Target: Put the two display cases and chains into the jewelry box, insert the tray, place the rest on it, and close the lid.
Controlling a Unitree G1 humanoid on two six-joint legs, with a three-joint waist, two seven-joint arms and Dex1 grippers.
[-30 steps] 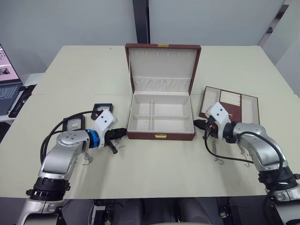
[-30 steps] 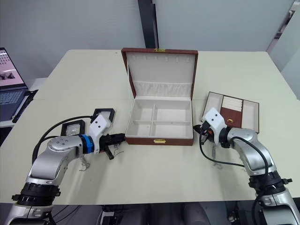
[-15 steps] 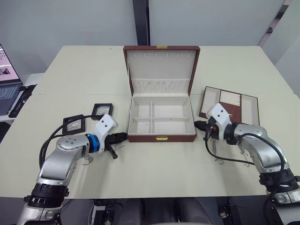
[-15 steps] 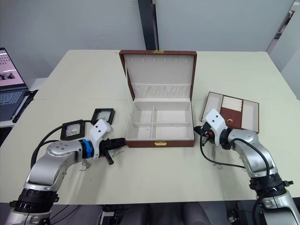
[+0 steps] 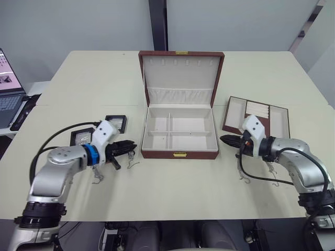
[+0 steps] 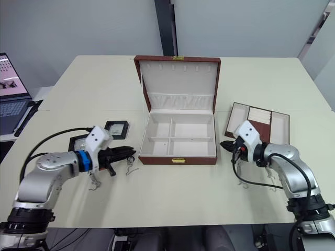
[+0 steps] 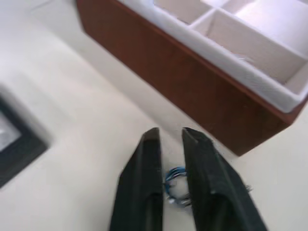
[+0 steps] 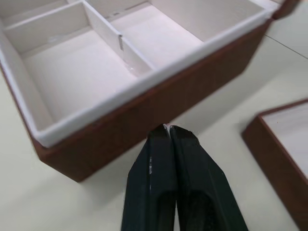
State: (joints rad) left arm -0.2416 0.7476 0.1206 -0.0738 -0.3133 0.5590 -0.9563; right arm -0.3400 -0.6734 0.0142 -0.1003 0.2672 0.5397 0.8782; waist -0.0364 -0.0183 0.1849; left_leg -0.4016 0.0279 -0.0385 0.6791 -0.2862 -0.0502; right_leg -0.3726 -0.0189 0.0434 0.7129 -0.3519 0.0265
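The jewelry box (image 5: 180, 133) sits mid-frame on the worktop (image 5: 172, 188), its lid (image 5: 181, 77) standing open behind it. The tray (image 5: 259, 116) lies right of it, and the two display cases (image 5: 115, 122) lie left of it. My left pincer (image 7: 171, 137), slightly parted and holding nothing, hovers over a small chain (image 7: 176, 186) beside the box's front wall. My right pincer (image 8: 167, 130), pressed closed, points at the box's side.

Left arm bent at the elbow, forearm angled inward, left claw (image 5: 130, 146) low over the surface, black fingers (image 7: 144, 183) a narrow gap apart. Right arm mirrors it from the other side, right claw (image 5: 225, 140) pointing inward, fingers (image 8: 156, 178) pressed together.
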